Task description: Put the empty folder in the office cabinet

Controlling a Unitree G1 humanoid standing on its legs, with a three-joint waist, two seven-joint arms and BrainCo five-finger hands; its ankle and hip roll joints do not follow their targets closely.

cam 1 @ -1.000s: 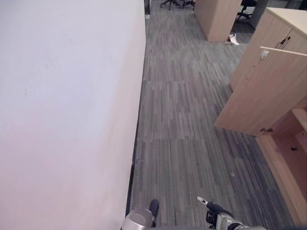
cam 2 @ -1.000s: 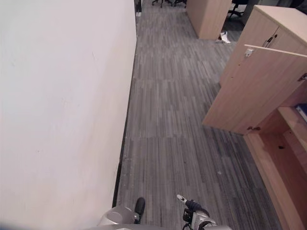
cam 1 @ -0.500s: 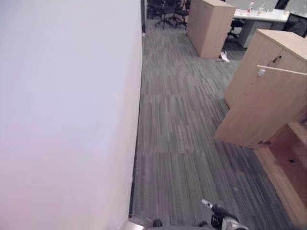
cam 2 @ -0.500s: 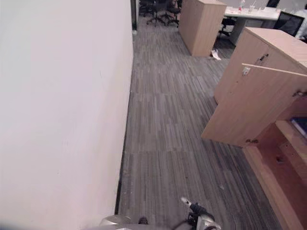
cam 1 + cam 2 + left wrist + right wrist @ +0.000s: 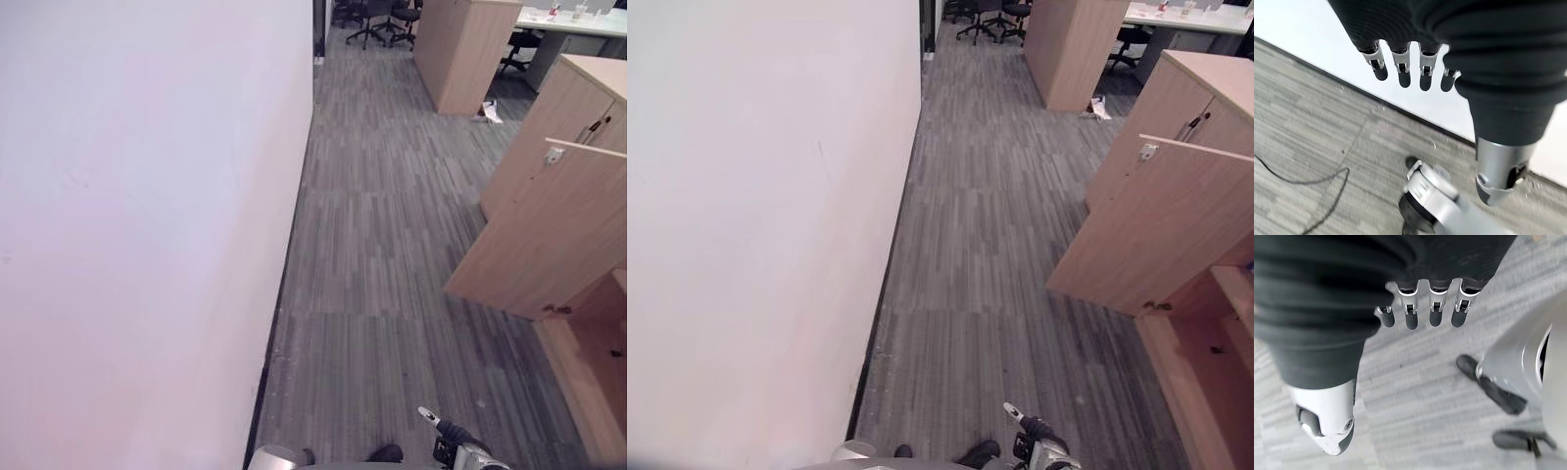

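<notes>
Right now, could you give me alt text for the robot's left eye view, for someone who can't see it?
A grey striped carpet floor runs down an office corridor, with a white wall on the left and a wooden cabinet with its door open on the right. Office chairs stand at the far end.

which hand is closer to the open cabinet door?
Right. The right hand shows at the bottom edge of the head view, on the side of the open cabinet door. The left hand hangs by the white wall, opposite.

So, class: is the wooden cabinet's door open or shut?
Open. The cabinet door stands swung out over the grey floor, baring the cabinet's inside behind it.
</notes>
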